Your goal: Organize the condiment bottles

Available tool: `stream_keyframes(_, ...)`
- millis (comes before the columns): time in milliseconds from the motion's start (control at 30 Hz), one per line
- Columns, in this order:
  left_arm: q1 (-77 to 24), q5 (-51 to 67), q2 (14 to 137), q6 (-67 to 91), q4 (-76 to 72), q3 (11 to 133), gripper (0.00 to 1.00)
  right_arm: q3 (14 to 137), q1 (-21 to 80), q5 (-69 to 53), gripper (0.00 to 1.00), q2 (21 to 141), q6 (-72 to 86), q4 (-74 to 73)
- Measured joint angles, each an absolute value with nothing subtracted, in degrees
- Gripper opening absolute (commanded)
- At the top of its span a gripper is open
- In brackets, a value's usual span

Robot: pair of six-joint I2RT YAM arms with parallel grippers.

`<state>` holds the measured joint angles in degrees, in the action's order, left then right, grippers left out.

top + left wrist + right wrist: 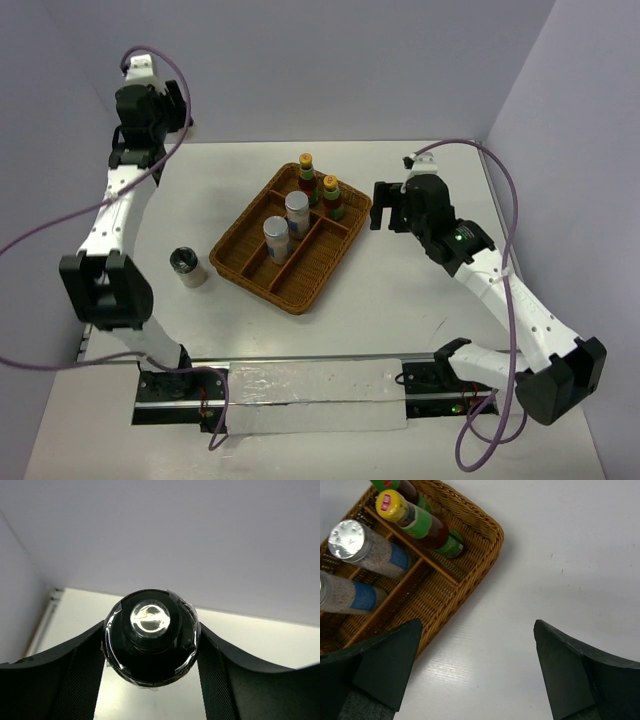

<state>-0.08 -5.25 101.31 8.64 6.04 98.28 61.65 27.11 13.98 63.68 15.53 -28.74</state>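
Left gripper (151,652) clamps one black-capped bottle (150,620), right gripper (476,645) is spread at 3 o'clock of the tray (312,262) holding red bottles (306,172) and shakers (297,212), second black-capped bottle (187,267) stands at 9 o'clock on the surface (400,300).

— Entry one?
— One white matte tabletop (400,290).
— Resting directly on it?
— One brown wicker four-slot tray (312,262), set diagonally near the centre. One pale cream bottle with black cap (188,268), upright, left of the tray and apart from it. One whitish strip (310,395), lying along the near edge.
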Motion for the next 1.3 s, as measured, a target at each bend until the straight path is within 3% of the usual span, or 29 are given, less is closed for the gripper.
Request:
stream_keyframes(167, -7.29, -3.86, 86.12, 10.46, 6.11, 81.97, 0.1, 61.58, 27.3, 12.94, 1.0, 60.11, 15.53, -28.9)
stream_keyframes(467, -14.78, -2.04, 76.65, 12.7, 6.62, 63.22, 0.1, 61.34, 27.74, 12.78, 1.0, 57.46, 15.53, -31.19)
stream_keyframes(1300, -19.69, -2.95, 79.93, 18.52, -11.27, 44.1, 0.11, 60.38, 28.64, 13.76, 1.0, 55.61, 15.53, -34.46)
